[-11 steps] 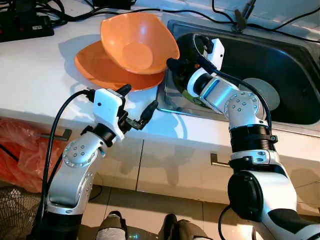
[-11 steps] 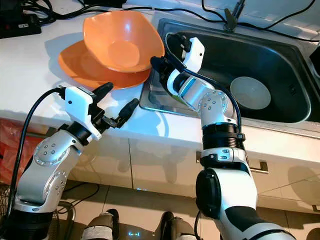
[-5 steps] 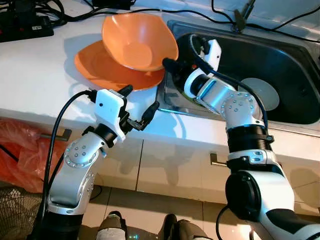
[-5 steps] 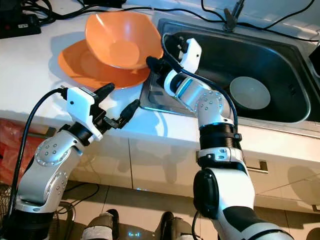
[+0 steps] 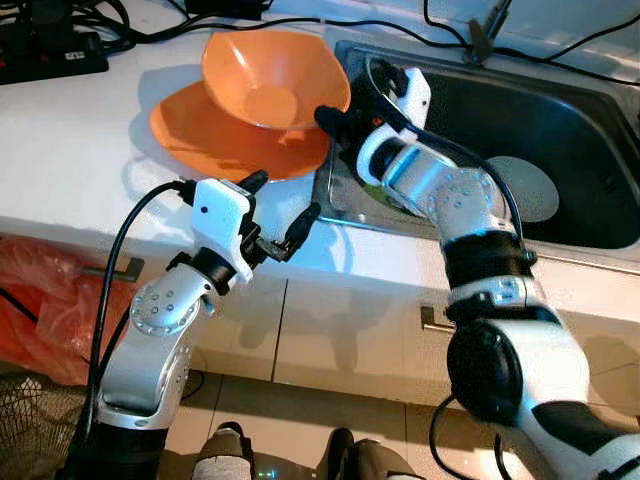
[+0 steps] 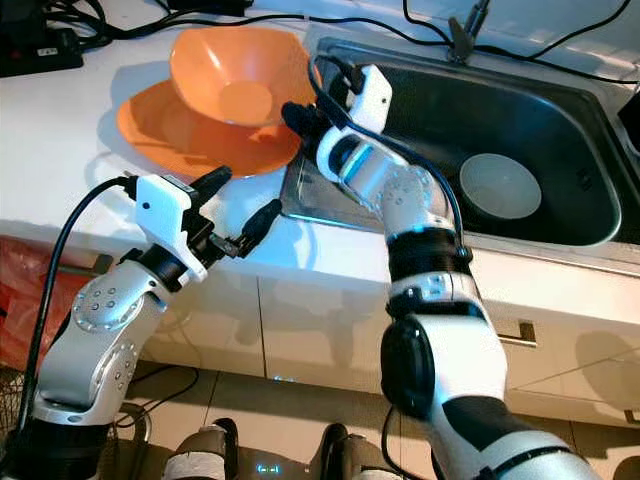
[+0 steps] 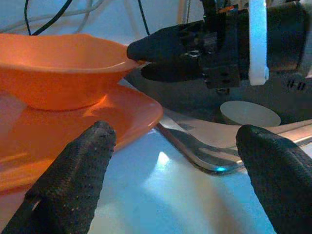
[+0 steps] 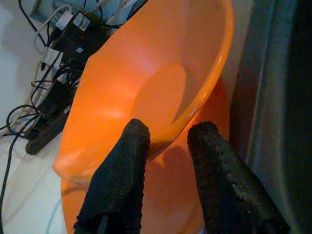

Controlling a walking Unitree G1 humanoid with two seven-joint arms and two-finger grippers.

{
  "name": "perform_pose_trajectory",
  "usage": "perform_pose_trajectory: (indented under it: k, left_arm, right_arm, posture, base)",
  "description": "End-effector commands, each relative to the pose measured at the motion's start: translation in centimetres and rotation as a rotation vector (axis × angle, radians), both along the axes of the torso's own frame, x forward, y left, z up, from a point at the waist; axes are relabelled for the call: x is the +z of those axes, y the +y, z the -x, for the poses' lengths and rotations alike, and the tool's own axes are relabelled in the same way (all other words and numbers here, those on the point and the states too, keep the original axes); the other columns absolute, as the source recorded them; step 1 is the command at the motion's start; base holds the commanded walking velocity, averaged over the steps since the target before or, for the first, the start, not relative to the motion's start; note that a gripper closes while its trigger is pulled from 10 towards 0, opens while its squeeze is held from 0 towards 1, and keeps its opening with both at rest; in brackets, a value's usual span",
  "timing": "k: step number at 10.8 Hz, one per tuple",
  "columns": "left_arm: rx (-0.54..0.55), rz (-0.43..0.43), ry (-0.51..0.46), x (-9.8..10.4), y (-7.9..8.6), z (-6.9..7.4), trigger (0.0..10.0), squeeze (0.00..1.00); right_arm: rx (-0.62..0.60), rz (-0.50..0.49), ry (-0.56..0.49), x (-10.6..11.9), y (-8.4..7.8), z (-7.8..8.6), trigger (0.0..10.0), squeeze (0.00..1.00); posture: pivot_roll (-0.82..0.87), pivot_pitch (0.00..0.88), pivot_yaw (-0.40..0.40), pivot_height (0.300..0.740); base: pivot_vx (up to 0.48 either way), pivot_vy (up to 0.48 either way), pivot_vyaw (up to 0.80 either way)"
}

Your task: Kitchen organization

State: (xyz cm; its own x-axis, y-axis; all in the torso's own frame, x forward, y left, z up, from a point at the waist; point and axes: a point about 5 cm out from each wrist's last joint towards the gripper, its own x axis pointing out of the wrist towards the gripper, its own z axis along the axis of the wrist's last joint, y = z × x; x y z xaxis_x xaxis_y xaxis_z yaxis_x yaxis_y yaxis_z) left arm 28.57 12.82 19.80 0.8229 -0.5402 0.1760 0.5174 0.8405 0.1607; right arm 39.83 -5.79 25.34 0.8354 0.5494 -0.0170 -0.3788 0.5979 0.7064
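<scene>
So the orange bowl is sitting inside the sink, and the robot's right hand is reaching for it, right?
Not quite. The orange bowl sits on an orange plate on the white counter, beside the sink; the left eye view shows it. The right gripper already has its rim between its fingers.

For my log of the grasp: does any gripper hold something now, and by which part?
The right gripper has the rim of the orange bowl between its fingers, one inside and one outside; a firm hold cannot be told. The left gripper is open and holds nothing.
</scene>
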Motion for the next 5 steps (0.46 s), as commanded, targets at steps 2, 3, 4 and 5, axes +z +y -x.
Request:
perform_pose_trajectory:
  k: [2,3,4,5]
  left_arm:
    - [-0.017,-0.008,0.027,-0.53,-0.41,0.04,10.0,0.00]
    - [-0.020,-0.007,0.028,-0.53,-0.51,0.02,10.0,0.00]
    - [-0.025,-0.006,0.029,-0.55,-0.63,0.01,10.0,0.00]
    - [-0.027,-0.006,0.030,-0.56,-0.65,0.02,10.0,0.00]
  right_arm:
    - [-0.028,0.006,0.000,0.50,-0.56,-0.48,10.0,0.00]
    - [-0.037,-0.001,-0.006,0.79,-0.65,-0.68,10.0,0.00]
    - [-0.045,0.000,-0.004,0.80,-0.66,-0.85,10.0,0.00]
    - [-0.049,-0.002,-0.003,0.78,-0.61,-0.95,6.5,0.00]
  posture:
    - [0.24,0.193,-0.138,0.740]
    - [0.24,0.193,-0.136,0.740]
    - [0.24,0.194,-0.134,0.740]
    - [0.24,0.194,-0.133,0.740]
  base:
    - [0.000,0.000,0.00]
    - [0.000,0.000,0.00]
    - [0.000,0.000,0.00]
    - [0.000,0.000,0.00]
